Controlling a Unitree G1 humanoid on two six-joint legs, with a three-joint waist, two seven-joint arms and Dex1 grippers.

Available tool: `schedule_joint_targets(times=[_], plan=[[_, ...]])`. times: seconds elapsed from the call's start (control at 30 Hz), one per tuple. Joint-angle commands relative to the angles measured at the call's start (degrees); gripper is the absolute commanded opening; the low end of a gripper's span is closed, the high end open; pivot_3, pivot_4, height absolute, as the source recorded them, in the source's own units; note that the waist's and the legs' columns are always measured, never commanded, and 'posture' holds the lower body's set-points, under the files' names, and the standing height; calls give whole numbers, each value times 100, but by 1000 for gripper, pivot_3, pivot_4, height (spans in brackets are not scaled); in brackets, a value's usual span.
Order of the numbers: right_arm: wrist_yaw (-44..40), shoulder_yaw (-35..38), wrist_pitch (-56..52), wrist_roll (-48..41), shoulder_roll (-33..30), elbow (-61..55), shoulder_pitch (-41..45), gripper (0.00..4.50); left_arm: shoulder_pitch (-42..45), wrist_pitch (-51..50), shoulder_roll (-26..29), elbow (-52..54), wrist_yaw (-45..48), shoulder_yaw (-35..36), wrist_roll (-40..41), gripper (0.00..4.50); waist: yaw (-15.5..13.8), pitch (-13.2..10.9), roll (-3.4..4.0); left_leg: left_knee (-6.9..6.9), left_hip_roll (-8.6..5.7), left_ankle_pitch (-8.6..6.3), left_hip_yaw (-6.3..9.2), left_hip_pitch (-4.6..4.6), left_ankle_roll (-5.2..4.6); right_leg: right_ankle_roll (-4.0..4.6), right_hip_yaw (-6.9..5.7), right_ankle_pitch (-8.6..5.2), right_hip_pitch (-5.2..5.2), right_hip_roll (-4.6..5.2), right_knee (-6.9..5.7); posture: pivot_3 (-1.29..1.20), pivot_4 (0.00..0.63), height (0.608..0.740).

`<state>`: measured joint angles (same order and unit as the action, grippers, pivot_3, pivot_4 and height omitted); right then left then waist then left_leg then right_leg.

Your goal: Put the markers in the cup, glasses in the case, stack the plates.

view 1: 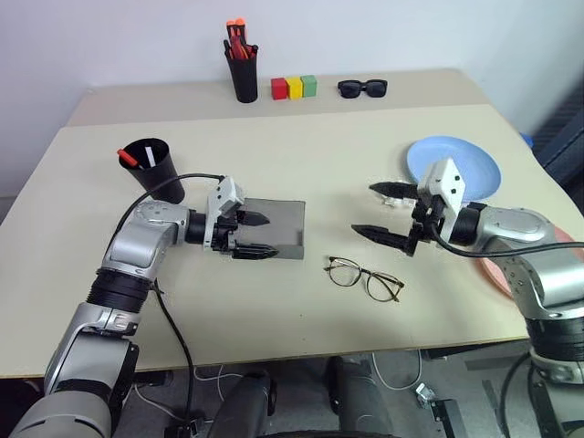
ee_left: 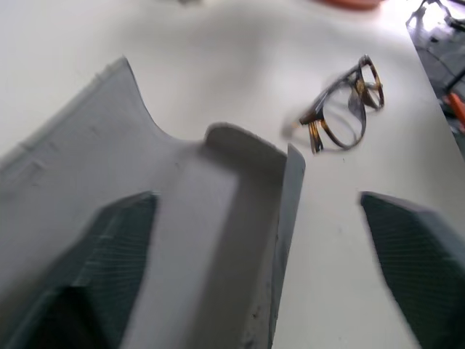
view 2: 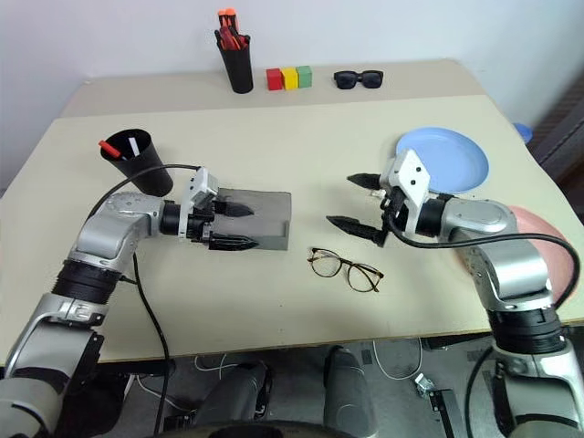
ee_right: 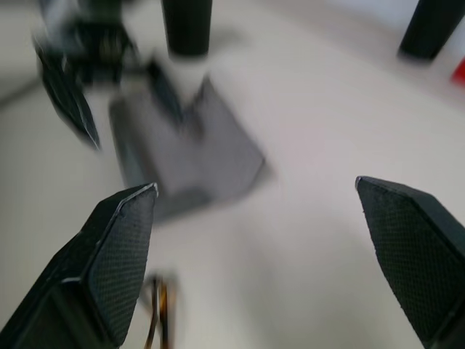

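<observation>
The black cup [view 1: 157, 172] stands at the table's left with the red-tipped marker [view 1: 127, 157] and the white marker [view 1: 148, 154] in it. The grey case [view 1: 278, 226] lies open beside it. My left gripper [view 1: 254, 234] is open, its fingers spread over the case's left end and holding nothing. The wire-frame glasses [view 1: 363, 276] lie on the table between the arms, apart from both grippers. Just right of and beyond them hovers my right gripper [view 1: 383, 212], open and empty. The blue plate [view 1: 470, 162] sits behind it. The pink plate [view 2: 546, 228] is partly hidden by my right arm.
Along the far edge stand a black pen pot [view 1: 243, 71] with orange-topped pens, three coloured blocks [view 1: 294, 88] and black sunglasses [view 1: 362, 88]. The table [view 1: 301, 155] ends close to the plates on the right.
</observation>
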<state>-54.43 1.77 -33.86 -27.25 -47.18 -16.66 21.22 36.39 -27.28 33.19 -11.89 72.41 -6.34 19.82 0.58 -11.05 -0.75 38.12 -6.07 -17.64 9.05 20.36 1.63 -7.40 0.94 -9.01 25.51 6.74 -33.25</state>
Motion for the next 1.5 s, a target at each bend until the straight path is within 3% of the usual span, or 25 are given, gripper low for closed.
schedule_joint_targets(times=[0.03,0.27,0.63,0.73,0.97,1.27,1.5], plan=[[195,-26,-805,-88,-352,-771,-242,4500,-221,-206,216,602,34,644,599,4440,11,0,0,0,1,0,0,1,-1,0,0,0,1,1,0,0,150,740],[1115,-380,-1874,33,-118,-1336,-404,4500,-984,-418,659,1231,261,1606,1536,4440,1,0,0,1,5,-1,-5,-1,-1,0,2,-1,0,1,-1,0,150,740],[1013,-1007,-1697,572,-535,-1231,-622,4500,-1861,-297,1092,1883,402,1988,1947,4440,-17,0,0,2,4,-2,-9,-1,-4,0,1,-2,-2,2,4,0,150,740],[937,-1093,-1583,730,-593,-1132,-587,3611,-1992,-190,1022,2007,313,1938,1912,4500,-12,0,0,2,5,-2,-10,-2,-4,1,1,-1,-3,1,4,0,150,740],[840,-1218,-1396,984,-601,-963,-495,90,-2033,-122,1050,2040,244,1909,1904,4500,-10,3,-4,2,5,-2,-10,-6,-4,1,1,-2,-9,1,5,0,150,740],[807,-1109,-1308,972,-406,-762,10,34,-2008,-126,1094,1941,191,1958,1914,4500,-3,4,-7,3,6,-2,-11,-10,-4,1,1,-2,-13,0,5,0,150,740],[852,-1172,-1508,630,682,-204,1545,34,-2027,-289,1119,1941,110,2060,2072,4500,15,1,-1,-4,13,-2,-12,-4,-3,2,3,-1,0,-6,5,0,150,740]])
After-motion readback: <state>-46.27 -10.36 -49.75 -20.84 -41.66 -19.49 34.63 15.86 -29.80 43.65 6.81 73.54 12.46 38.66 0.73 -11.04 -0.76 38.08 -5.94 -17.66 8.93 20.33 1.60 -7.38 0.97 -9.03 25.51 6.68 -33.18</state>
